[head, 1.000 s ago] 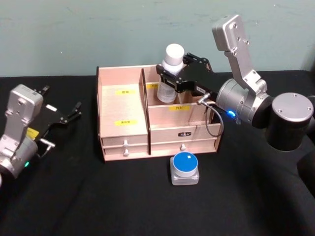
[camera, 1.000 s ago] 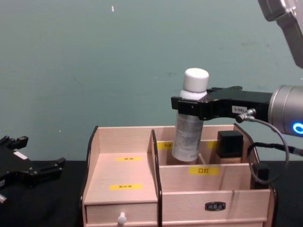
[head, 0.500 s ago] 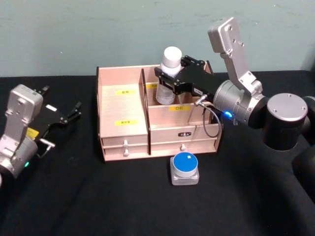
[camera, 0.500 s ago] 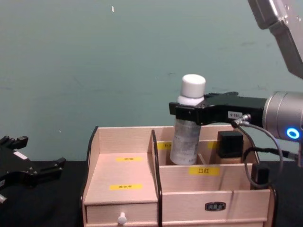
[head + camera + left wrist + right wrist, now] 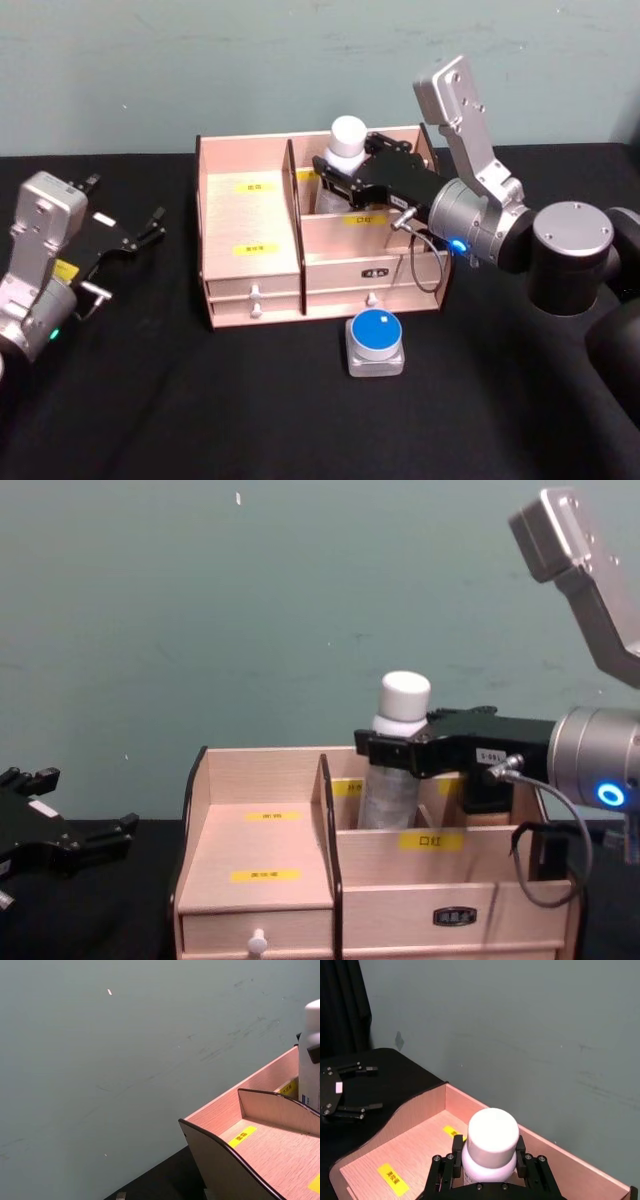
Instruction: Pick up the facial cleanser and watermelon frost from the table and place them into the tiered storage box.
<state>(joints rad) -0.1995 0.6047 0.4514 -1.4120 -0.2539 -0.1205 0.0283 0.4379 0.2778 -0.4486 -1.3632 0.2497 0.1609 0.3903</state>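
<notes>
The facial cleanser (image 5: 348, 136), a clear bottle with a white cap, stands upright with its lower part inside the rear compartment of the right half of the tiered storage box (image 5: 250, 215). My right gripper (image 5: 345, 172) is shut on its neck, just below the cap (image 5: 492, 1135). From the chest, the bottle (image 5: 404, 695) rises above the box wall (image 5: 260, 780) with the right gripper (image 5: 395, 752) around it. The watermelon frost (image 5: 376, 340), a small square jar with a blue round lid, sits on the table in front of the box. My left gripper (image 5: 150, 228) rests open at the far left.
A dark-capped item (image 5: 488, 790) stands in the rear compartment right of the bottle. The box has three drawers with white knobs (image 5: 256, 291) at its front. Black cloth covers the table (image 5: 200, 400), and a teal wall stands behind.
My right gripper has lowered the bottle further down into the rear compartment, shifting slightly left. The left arm and the blue-lidded jar have not moved.
</notes>
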